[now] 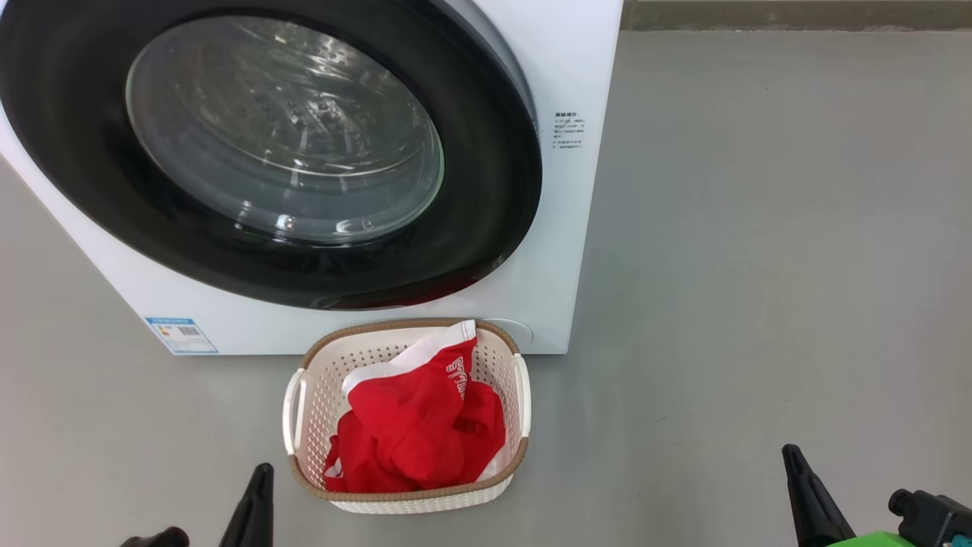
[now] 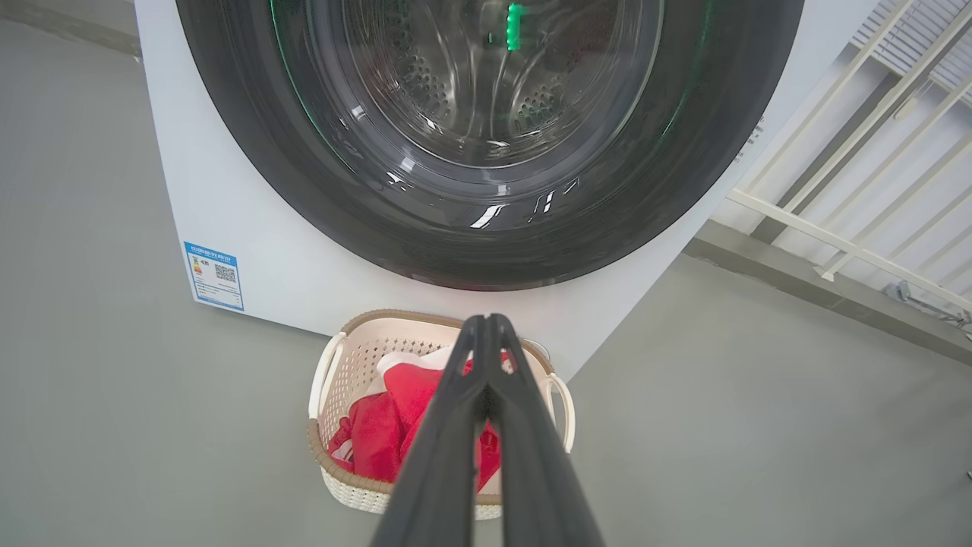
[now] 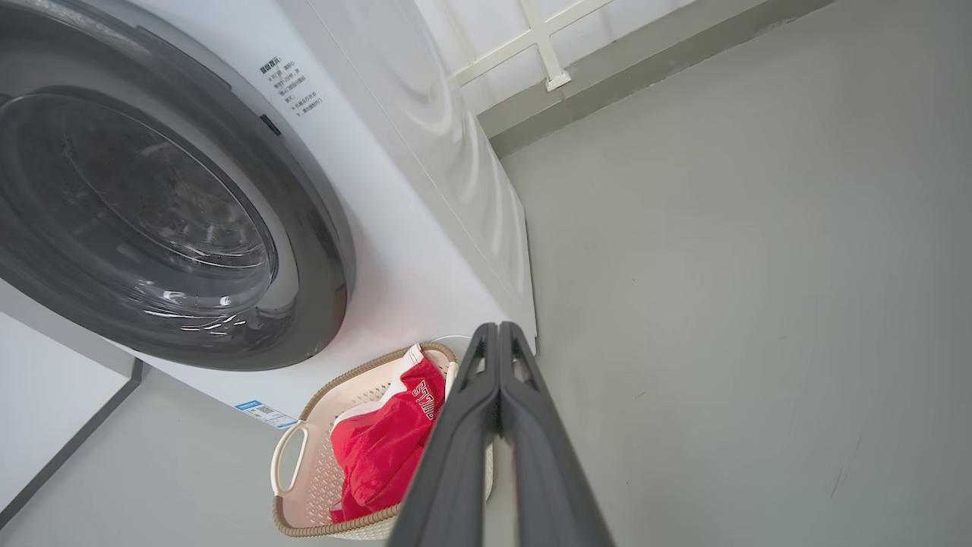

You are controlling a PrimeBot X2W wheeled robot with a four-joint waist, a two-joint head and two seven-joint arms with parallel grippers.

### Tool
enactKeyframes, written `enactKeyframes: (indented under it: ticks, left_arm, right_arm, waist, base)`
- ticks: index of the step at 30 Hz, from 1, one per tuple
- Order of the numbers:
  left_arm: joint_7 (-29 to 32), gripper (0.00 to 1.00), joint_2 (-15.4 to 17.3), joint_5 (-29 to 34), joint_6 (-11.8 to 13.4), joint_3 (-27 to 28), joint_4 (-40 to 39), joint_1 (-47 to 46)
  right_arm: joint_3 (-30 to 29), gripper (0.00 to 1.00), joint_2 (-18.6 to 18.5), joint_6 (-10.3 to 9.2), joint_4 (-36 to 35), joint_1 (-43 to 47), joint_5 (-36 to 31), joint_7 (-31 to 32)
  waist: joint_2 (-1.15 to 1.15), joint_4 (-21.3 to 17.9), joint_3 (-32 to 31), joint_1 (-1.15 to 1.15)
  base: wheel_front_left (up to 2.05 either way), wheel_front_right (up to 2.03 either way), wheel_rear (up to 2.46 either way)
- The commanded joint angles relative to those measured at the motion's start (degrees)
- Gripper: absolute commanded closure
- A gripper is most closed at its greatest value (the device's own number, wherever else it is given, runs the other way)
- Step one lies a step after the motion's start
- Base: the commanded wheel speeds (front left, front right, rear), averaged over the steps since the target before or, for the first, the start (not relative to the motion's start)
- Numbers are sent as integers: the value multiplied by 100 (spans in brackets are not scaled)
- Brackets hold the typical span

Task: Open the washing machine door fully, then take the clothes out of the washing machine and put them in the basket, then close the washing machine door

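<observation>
- Head view: the big white front-loading washing machine (image 1: 579, 68) sits on the grey floor (image 1: 759, 266). Its large round door with the wide glossy black rim and bulging clear glass (image 1: 288, 137) looks shut flat against the front.
- You can make out the perforated steel drum through the glass, and I can't see any fabric in there.
- The small cream perforated plastic basket with the brown woven-look rim (image 1: 326, 380) is parked on the floor right in front of the machine's lower right corner.
- The bright red clothes with white trim and white lettering (image 1: 418, 425) are piled inside it, with the white band draped up toward the back rim.
- There's a little blue-and-white label sticker (image 1: 181, 335) on the machine's lower left.
- The left jaws poke up at the bottom left and the right jaws at the bottom right, both clear of the basket.
- Left wrist view: the left jaws are squeezed completely together with nothing between them, and the basket and red clothes sit beyond them. A green glint (image 2: 514, 26) reflects in the door glass.
- Right wrist view: same deal, the right jaws are pressed closed and empty. The basket sits at the lower left below the door, and pale railing bars (image 3: 531, 45) run behind the machine.
</observation>
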Motion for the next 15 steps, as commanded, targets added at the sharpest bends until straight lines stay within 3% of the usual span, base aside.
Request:
enactKeyframes:
  ticks: [1,15]
  left_arm:
    - [24,100,55,-136,-6,84,-122,-149]
    - [249,100,59,-1002,-10,149,-126,-235]
  right_arm:
    - [-27,100,-62,-1,-157,-168,127,17]
    - [-83,100,-53,-1,-193,-303,834,245]
  waist:
    - [0,-5,-3,-1]
    - [0,-55,-41,-1]
  base:
    - [0,0,0]
    - [0,0,0]
